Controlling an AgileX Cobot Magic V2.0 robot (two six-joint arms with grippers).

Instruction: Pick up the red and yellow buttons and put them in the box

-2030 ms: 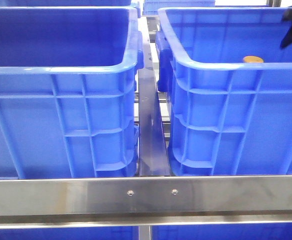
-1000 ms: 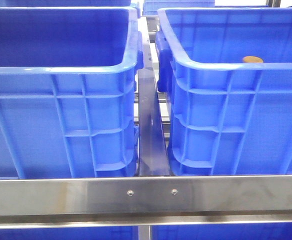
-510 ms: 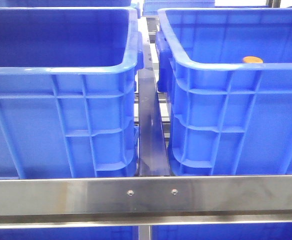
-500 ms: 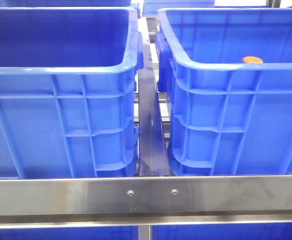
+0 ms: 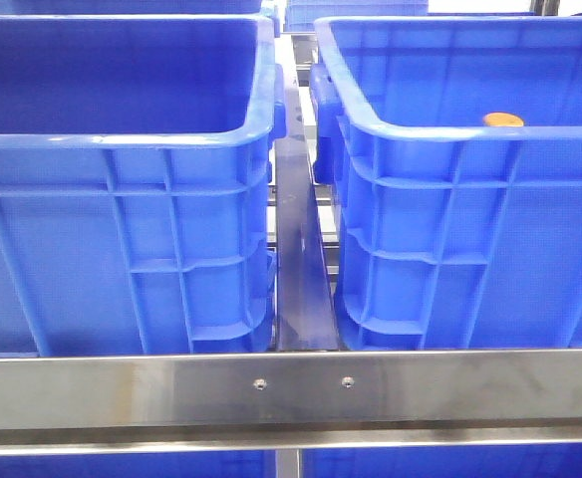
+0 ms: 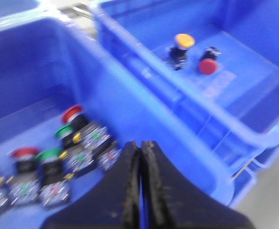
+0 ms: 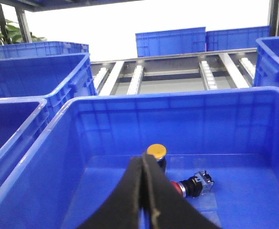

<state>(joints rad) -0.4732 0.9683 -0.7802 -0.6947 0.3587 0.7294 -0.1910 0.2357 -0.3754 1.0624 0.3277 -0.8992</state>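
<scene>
The box [image 5: 440,132] is the right-hand blue crate; an orange-yellow button [image 5: 503,119] peeks over its near rim. Both wrist views show the inside of the box [image 7: 177,98]. There the yellow button [image 7: 156,151] stands upright and a red button [image 7: 193,184] lies on its side beside it. My right gripper [image 7: 144,156] hangs shut and empty above the box floor, in front of these two. My left gripper [image 6: 140,143] is shut and empty over the left crate [image 6: 29,81], whose floor holds red buttons [image 6: 71,113] among green ones. Neither gripper appears in the front view.
The left crate [image 5: 122,139] stands beside the box, with a narrow metal rail [image 5: 299,249] between them. A steel bar [image 5: 291,388] runs across the front. More blue crates [image 7: 170,42] and roller tracks [image 7: 207,74] lie behind.
About seven seconds ago a black gripper showed at the upper right of the front view, over the box; it then left that view. Nothing has shifted there since.
</scene>
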